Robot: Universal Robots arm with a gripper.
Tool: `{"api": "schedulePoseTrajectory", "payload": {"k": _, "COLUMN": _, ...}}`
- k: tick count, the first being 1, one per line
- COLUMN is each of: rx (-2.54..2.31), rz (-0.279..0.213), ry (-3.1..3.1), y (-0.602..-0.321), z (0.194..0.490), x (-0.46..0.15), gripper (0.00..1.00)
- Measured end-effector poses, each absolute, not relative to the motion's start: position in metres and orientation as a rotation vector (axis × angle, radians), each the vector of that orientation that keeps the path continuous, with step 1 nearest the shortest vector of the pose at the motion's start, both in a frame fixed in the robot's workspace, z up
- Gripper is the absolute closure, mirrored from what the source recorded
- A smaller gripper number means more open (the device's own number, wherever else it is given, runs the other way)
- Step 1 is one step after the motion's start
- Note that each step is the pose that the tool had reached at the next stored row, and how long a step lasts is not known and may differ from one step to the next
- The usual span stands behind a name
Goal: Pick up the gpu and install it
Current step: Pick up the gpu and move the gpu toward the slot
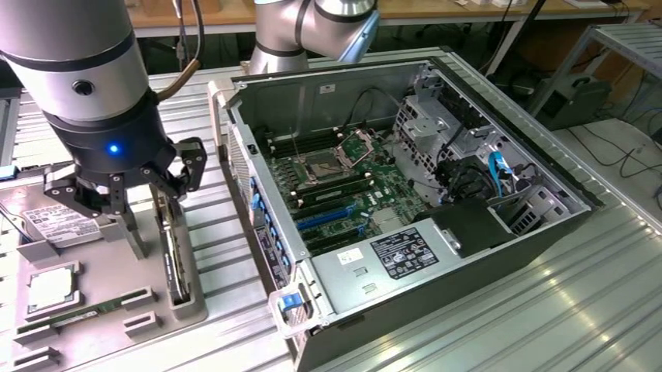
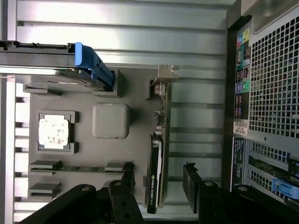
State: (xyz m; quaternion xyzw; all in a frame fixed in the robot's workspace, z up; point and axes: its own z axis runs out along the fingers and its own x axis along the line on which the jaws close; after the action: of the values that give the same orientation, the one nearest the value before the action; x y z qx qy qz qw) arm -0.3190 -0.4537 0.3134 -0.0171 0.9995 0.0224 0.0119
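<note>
Your pincer [image 2: 159,168] stands most of the way open and has hold of nothing. Its fingers [image 2: 127,184] straddle the gpu [image 2: 161,112], one on each flat face. A strip of open space shows on both sides, so nothing is touching yet.

The gpu stands on its long edge in a slot of the grey holder tray [image 2: 140,93], directly beneath the pincer. Its black cooler end lies between the fingers, and its silver bracket is at the end farthest from them. I judge it is kept upright like this so that both broad faces are offered to the fingers and the thin card needs no prying off a flat surface.

The gap looks narrower on the cooler side, so that finger has less room to spare. On that same side of the pincer, well apart from the card, the tray carries the memory stick [image 2: 77,168] and the processor [image 2: 53,131]. The hard drive [image 2: 46,60] with its blue tab sits farther along, toward the bracket end. None of them crowd the fingers.

On the other side of the pincer you have bare worktop [image 2: 201,116] slats, then the rear wall of the open computer case [image 2: 275,70]. That wall is the nearest tall edge. Straight above the card, the way looks free.
</note>
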Motion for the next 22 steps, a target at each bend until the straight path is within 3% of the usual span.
{"api": "schedulePoseTrajectory", "payload": {"k": 22, "rx": -0.053, "rz": 0.068, "ry": 3.117, "y": -0.456, "z": 0.293, "x": -0.319, "gripper": 0.46}}
